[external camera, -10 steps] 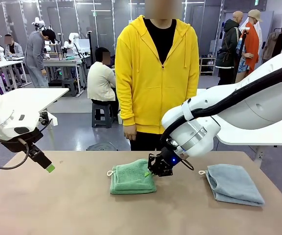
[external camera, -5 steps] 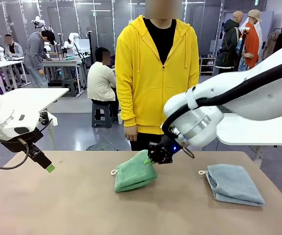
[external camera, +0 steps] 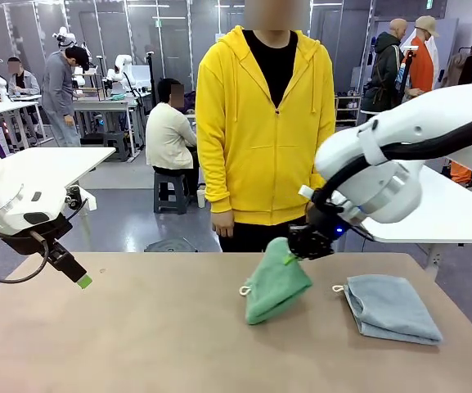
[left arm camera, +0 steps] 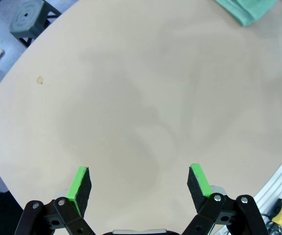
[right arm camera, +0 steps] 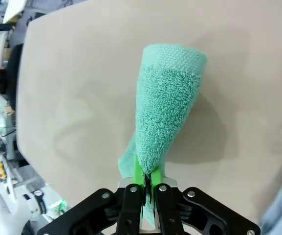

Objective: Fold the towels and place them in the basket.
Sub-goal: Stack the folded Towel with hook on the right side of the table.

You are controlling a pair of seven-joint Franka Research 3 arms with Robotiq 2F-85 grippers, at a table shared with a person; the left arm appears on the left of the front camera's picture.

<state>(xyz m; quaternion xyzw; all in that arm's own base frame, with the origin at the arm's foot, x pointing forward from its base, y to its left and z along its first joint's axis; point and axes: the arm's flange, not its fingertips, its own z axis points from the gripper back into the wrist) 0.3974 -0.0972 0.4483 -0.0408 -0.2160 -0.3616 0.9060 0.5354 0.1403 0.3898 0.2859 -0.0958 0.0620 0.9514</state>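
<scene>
The right gripper [external camera: 295, 252] is squeezed tight at three o'clock. The left gripper [left arm camera: 139, 182] hangs wide apart at nine o'clock.

The right gripper [external camera: 294, 252] is lifting the folded green towel [external camera: 275, 282] off the table and carrying it rightward, toward the blue-grey towel [external camera: 391, 306].

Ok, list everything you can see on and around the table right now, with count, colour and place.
green towel: one, green, folded, hanging from the right gripper at mid-table, lower end on the table.
blue-grey towel: one, pale blue-grey, folded, flat on the table's right side.
table: one, tan.
person: one, yellow hoodie, standing at the far side.
left gripper: jaws open, above bare table at the left.
right gripper: jaws shut on the green towel.
</scene>
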